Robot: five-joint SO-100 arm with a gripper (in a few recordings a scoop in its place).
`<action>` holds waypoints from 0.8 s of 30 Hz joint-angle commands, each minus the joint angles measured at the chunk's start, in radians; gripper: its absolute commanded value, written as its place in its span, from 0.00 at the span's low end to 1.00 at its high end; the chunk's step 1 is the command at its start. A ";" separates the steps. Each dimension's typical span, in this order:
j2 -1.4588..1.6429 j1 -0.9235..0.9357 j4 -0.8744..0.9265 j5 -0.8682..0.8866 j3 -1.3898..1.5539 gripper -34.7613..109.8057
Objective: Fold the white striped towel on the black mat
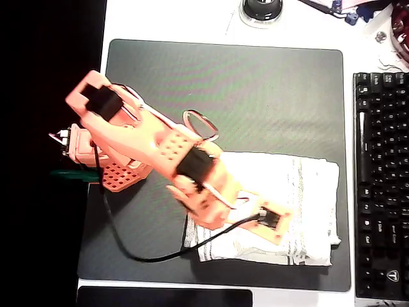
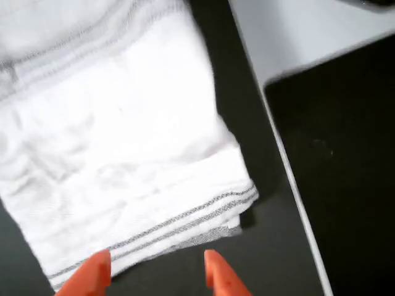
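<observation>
The white striped towel (image 1: 300, 204) lies bunched and partly folded on the lower right part of the black mat (image 1: 255, 89) in the overhead view, its right edge near the mat's right border and its bottom edge just inside the mat's lower border. Thin grey stripe bands run vertically thru the cloth approx. mid-way and near the right side, w/ another band along the bottom. In the wrist view the towel (image 2: 117, 142) shows as layered, w/ a top layer's edge lying across a lower one and a striped corner reaching toward the bare mat (image 2: 271, 259). The orange arm (image 1: 147, 144) stretches from its base at the mat's left edge diagonally down to the towel's left portion, covering that part. The gripper (image 2: 157, 271) hangs just above the towel's striped edge in the wrist view, its two orange fingertips (image 2: 92, 271) spread apart w/ nothing between them; the left tip sits over the cloth, the right one over the mat. A black cable (image 1: 153, 256) loops from the arm across the mat's lower left. A black keyboard (image 1: 380, 185) sits just right of the mat, and a smaller dark pad (image 1: 163, 297) lies below it at the frame edge.
</observation>
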 commanded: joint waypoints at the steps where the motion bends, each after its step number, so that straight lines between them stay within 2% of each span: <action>1: 0.044 0.066 -0.052 -0.069 0.104 0.38; 10: -0.075 0.181 -0.215 -0.132 0.198 0.40; 17: -0.216 0.198 -0.387 -0.129 0.250 0.38; 24: -0.293 0.225 -0.448 -0.152 0.239 0.34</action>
